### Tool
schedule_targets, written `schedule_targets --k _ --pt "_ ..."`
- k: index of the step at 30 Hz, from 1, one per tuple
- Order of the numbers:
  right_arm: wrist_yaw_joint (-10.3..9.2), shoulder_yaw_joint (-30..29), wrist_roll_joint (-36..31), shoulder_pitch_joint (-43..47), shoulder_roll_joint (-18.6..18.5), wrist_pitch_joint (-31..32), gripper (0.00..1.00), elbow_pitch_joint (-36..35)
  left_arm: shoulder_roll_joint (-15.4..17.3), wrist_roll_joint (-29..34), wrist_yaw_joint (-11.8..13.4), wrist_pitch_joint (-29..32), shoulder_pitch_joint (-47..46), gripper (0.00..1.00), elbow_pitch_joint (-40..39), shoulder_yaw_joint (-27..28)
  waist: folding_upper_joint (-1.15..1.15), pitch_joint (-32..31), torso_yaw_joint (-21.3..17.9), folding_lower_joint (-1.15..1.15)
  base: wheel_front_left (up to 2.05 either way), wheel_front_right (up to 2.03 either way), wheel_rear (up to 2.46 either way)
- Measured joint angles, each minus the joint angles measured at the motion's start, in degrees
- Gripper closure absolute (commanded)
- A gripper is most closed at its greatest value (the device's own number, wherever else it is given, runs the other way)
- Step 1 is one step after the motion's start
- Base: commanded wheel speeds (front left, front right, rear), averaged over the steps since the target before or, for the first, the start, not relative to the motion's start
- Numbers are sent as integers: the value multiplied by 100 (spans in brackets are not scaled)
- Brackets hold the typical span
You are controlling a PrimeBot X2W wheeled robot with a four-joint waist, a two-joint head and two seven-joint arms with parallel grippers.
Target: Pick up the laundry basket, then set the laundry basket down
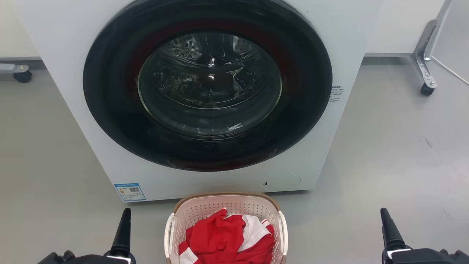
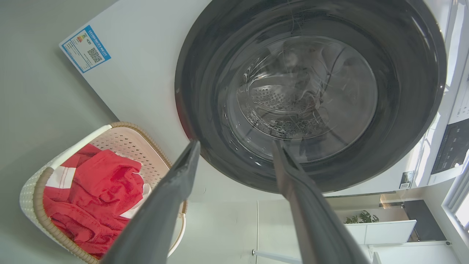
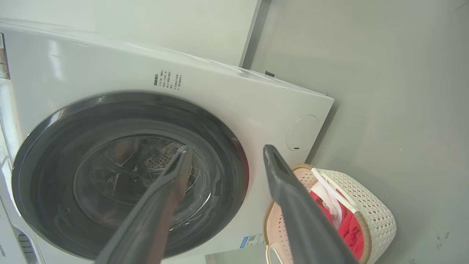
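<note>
The laundry basket point(image 1: 223, 199) is small and cream-white, with a perforated wall, a brown woven rim and white side handles. It stands on the grey floor just in front of the washer, between my two arms. A crumpled red and white garment point(image 1: 227, 234) lies inside it. My left gripper point(image 1: 126, 214) hangs to the basket's left, open and holding nothing. On the basket's right, apart from it, my right gripper point(image 1: 384, 214) is open and empty too. The left wrist view has the basket point(image 2: 121, 139) at its lower left. In the right wrist view the basket point(image 3: 373, 209) sits at the lower right.
A white front-loading washer point(image 1: 62, 73) with a shut, dark round glass door point(image 1: 209, 84) rises right behind the basket. A metal frame leg on a caster point(image 1: 425, 69) stands at the back right. Another caster point(image 1: 22, 76) sits at the back left. Grey floor spreads on both sides.
</note>
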Motion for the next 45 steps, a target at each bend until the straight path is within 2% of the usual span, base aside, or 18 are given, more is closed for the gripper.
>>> schedule_targets --k 11,19,45 --pt "-164 308 -1178 -34 -64 -240 0 -118 110 1240 199 -232 25 0 -219 -272 0 17 6 0 0 0 0" --pt "-294 448 -1981 -36 -78 -420 0 -208 243 2380 343 -430 96 0 -377 -501 0 36 3 0 0 0 0" --pt "-670 877 -4166 23 -82 -978 0 -454 333 4905 742 -964 383 0 -739 -828 0 -7 15 -1 0 0 0"
